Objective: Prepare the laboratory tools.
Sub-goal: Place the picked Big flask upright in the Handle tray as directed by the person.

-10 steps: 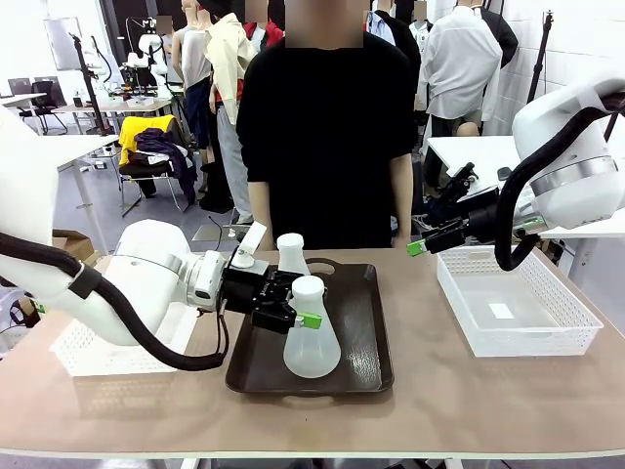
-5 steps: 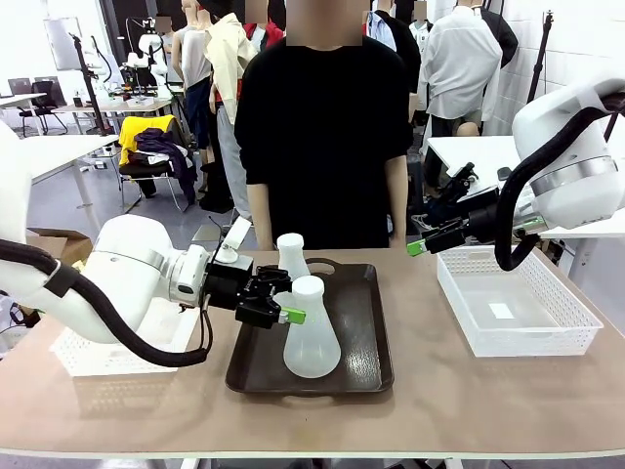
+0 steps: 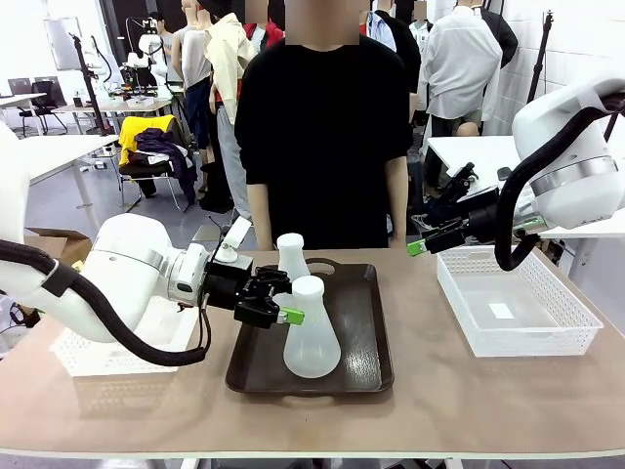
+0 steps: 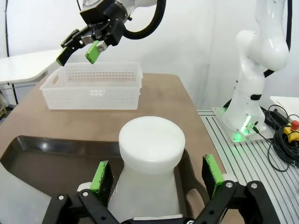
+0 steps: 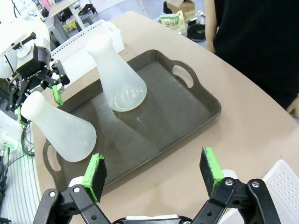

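**Neck between my pads, not yet gripped**

The near frosted-white conical flask (image 3: 311, 332) stands on the dark brown handled tray (image 3: 363, 322), the second flask (image 3: 291, 257) behind it. My left gripper (image 4: 158, 175) straddles its neck, pads apart. An off-centre close could tip it. My right gripper (image 5: 154, 172) hovers, spread.

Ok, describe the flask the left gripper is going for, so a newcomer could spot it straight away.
Find the dark brown tray in the middle of the table. Two frosted white cone-shaped flasks stand on it, one behind the other. The one meant is the near flask, on the robot's side: its neck sits between the open green-padded fingers of the left gripper, while the far flask stands toward the person.
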Action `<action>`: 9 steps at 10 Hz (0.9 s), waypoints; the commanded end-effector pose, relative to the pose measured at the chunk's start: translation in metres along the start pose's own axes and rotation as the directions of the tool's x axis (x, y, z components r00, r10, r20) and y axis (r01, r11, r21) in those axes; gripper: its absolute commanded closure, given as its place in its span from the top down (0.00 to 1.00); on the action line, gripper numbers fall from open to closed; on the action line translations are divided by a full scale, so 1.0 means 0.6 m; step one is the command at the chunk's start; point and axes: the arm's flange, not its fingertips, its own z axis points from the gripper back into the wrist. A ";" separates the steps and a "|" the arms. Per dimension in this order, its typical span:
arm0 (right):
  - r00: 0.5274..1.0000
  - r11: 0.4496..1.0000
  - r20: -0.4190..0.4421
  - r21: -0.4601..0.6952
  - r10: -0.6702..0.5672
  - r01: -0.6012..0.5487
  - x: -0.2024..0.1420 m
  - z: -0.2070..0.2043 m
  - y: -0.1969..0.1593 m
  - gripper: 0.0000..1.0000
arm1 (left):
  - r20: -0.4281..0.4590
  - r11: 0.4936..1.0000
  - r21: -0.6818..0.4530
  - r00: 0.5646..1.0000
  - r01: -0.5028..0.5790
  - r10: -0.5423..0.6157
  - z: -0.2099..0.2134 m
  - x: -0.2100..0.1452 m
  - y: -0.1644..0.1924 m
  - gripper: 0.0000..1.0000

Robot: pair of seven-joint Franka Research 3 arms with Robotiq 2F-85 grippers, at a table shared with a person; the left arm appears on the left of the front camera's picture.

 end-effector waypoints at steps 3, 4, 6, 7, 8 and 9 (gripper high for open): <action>1.000 1.000 -0.009 0.001 -0.003 0.003 -0.001 0.001 0.000 1.00 | 0.013 1.000 0.010 1.000 0.018 -0.018 -0.001 0.000 0.000 1.00; 1.000 1.000 -0.009 0.001 -0.003 0.003 -0.001 0.001 0.000 1.00 | 0.013 1.000 0.010 1.000 0.018 -0.018 -0.001 0.000 0.000 1.00; 1.000 1.000 -0.009 0.001 -0.003 0.003 -0.001 0.001 0.000 1.00 | 0.013 1.000 0.010 1.000 0.018 -0.018 -0.001 0.000 0.000 1.00; 1.000 1.000 -0.009 0.001 -0.003 0.003 -0.001 0.001 0.000 1.00 | 0.013 1.000 0.010 1.000 0.018 -0.018 -0.001 0.000 0.000 1.00; 1.000 1.000 -0.009 0.001 -0.003 0.003 -0.001 0.001 0.000 1.00 | 0.013 1.000 0.010 1.000 0.018 -0.018 -0.001 0.000 0.000 1.00; 1.000 1.000 -0.009 0.001 -0.003 0.003 -0.001 0.001 0.000 1.00 | 0.013 1.000 0.010 1.000 0.018 -0.018 -0.001 0.000 0.000 1.00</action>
